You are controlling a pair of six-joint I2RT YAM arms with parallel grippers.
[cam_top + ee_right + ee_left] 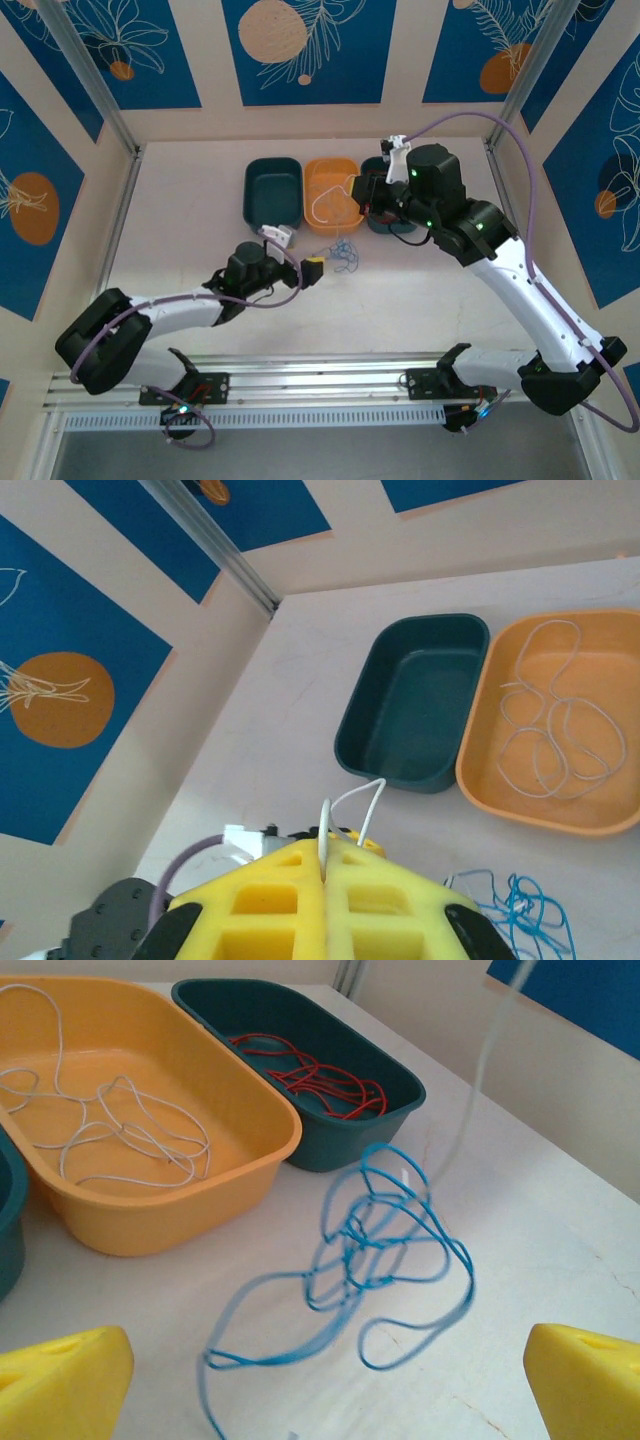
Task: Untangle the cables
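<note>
Blue cable (pixel 378 1260) is left loosely knotted on the bare desk (pixel 560 1220), at 6 o'clock of the orange bin (pixel 200 1205) in the top view. Red cable (pixel 320 1075) and white cable (pixel 120 1130) are binned. A white strand (pixel 352 797) is clamped in the closed right end effector (pixel 326 852) at 1 o'clock. The left end effector (pixel 325 1380) is held wide apart at 8 o'clock. Risk judged: if the strand is threaded through the blue loops, the knot could be dragged or tightened.
</note>
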